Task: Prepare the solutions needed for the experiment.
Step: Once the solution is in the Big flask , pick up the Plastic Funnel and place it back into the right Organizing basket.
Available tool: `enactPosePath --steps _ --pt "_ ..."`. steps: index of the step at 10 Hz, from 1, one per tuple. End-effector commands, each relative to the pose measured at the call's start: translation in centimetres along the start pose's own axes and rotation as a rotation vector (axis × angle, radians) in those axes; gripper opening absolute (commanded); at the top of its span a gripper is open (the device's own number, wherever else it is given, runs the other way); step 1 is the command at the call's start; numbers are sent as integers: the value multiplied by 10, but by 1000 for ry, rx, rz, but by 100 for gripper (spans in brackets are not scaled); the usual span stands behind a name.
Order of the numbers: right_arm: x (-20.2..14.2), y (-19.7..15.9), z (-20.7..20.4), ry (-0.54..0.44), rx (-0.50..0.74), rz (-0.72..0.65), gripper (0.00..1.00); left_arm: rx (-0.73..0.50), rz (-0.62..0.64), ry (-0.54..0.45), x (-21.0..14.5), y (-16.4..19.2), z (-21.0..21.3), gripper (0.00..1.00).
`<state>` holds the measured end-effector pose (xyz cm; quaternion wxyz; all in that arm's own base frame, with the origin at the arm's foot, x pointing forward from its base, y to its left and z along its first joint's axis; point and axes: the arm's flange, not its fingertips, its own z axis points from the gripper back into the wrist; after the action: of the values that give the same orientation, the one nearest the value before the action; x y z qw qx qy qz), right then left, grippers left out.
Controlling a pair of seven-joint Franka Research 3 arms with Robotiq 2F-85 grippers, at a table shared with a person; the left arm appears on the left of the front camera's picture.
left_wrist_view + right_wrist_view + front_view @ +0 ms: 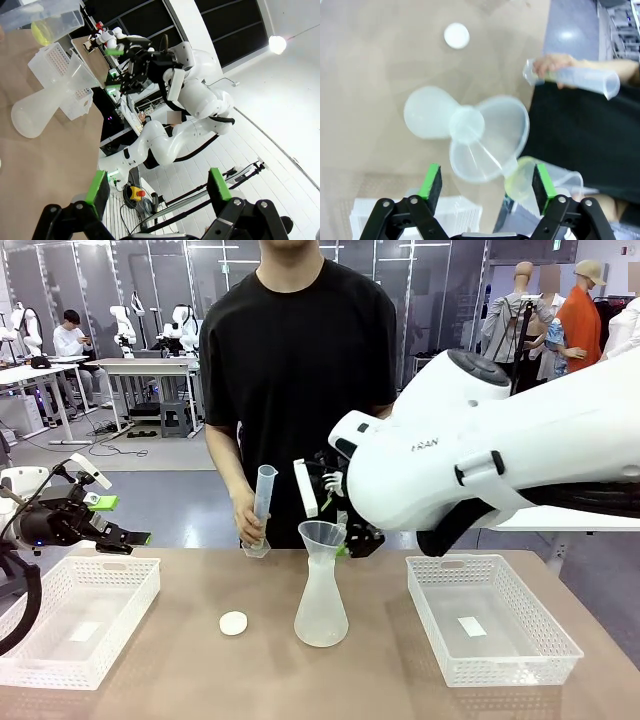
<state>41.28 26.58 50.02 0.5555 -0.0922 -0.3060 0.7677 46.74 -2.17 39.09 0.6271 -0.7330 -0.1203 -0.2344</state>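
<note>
A frosted conical flask [321, 608] stands mid-table with a clear funnel [322, 535] in its neck. My right gripper [486, 180] hovers open just above and behind the funnel [490, 137], touching nothing. It also appears at the funnel's far side [352, 538]. Under it a clear beaker [540, 182] holds pale yellow solution [521, 181]. The person's hand tilts a graduated cylinder [264, 502] with its base on the table. A little yellow solution [42, 31] sits in the cylinder's bottom. My left gripper [120, 520] hangs open over the left basket.
A white basket [75, 615] sits at the table's left and another basket [490, 620] at the right. A small white round cap [233, 623] lies left of the flask. The person stands close at the far edge.
</note>
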Motion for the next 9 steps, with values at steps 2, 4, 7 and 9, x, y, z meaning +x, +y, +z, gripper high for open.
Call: enactPosePath --steps 2,4,7,9 --pt "-28 -5 51 110 18 -66 100 -2 -4 -1 1 -1 -1 100" --pt "-69 -6 74 113 56 -166 100 -2 -4 -1 1 -1 -1 100" --pt "-108 7 96 122 101 -273 100 -2 -4 -1 1 -1 -1 100" --pt "-111 -2 93 130 93 -225 100 -2 -4 -1 1 -1 -1 100"
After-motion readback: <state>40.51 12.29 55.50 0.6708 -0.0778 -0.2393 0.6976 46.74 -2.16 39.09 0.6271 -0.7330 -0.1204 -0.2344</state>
